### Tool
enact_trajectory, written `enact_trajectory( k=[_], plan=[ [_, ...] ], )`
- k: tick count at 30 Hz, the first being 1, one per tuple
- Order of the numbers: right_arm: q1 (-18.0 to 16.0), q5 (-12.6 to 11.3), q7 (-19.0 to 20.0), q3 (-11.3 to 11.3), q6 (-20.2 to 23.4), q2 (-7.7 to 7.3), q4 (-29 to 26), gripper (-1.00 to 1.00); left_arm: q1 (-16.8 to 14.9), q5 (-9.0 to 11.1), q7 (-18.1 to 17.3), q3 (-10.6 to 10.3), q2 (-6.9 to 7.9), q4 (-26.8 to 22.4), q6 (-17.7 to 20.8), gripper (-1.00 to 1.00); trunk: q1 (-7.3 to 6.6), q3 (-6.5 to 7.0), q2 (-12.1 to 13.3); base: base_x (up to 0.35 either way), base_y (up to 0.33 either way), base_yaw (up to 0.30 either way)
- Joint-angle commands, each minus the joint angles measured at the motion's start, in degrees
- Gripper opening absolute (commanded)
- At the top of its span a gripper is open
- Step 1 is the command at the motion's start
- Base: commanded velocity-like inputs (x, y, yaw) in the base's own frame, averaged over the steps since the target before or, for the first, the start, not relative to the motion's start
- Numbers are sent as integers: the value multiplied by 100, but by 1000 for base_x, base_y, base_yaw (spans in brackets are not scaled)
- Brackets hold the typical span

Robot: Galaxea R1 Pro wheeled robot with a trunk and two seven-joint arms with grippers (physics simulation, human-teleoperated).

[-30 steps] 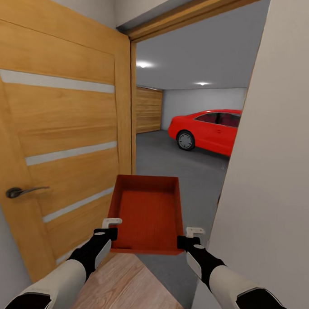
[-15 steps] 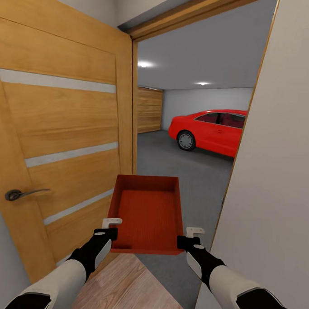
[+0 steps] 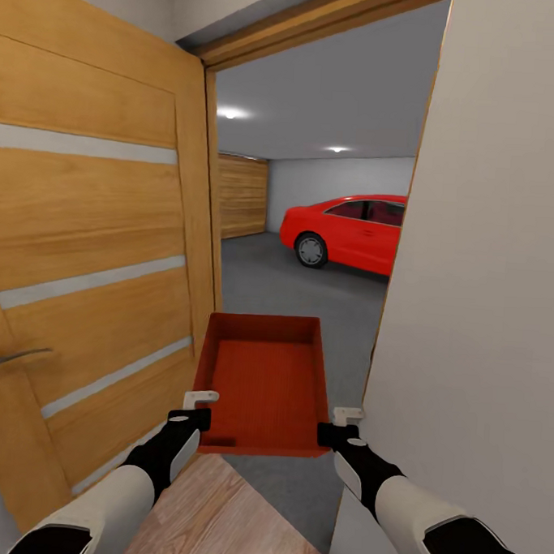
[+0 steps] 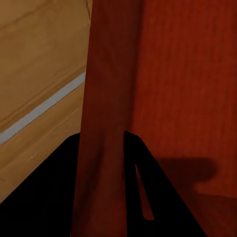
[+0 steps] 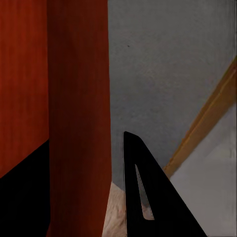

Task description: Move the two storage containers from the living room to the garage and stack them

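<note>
One red-orange storage container (image 3: 263,382), open-topped and empty, hangs level in front of me at the doorway into the garage. My left gripper (image 3: 198,409) is shut on its left wall near the near corner. My right gripper (image 3: 344,423) is shut on its right wall. In the left wrist view the container wall (image 4: 106,118) runs between the black fingers (image 4: 153,197). The right wrist view likewise has the wall (image 5: 79,123) clamped between its fingers (image 5: 148,197). Beyond the threshold lies the garage's dark grey floor (image 3: 308,299).
An open wooden door (image 3: 90,283) with a lever handle (image 3: 9,359) stands close on my left. A pale wall (image 3: 487,304) edges the doorway on my right. Inside the garage a red car (image 3: 348,232) is parked at the right and a wood-slat door (image 3: 242,196) closes the back. Light wood planks (image 3: 216,517) lie under me.
The whole picture has shifted: door, doorway and car now sit further left, so the camera has moved. Both grippers hold the container in the same place as before.
</note>
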Motion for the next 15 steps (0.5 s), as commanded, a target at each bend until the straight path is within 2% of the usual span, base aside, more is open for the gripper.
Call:
enact_trajectory(
  k=[1, 6, 15],
  plan=[
    [-1, -56, -140, -186, -28, -113, 17, -100, -2, -136, 270, 153, 9, -36, 50, -100, 2, -2, -5, 0, 0, -233],
    [-1, -56, -140, -186, -28, -113, 18, -100, -2, -129, 270, 153, 13, -36, 57, -100, 2, -2, -5, 104, 91, -156],
    [-1, -56, -140, -186, -28, -113, 24, -100, -2, -129, 270, 153, 10, -31, 57, -100, 2, -2, -5, 177, 160, -17]
  ],
)
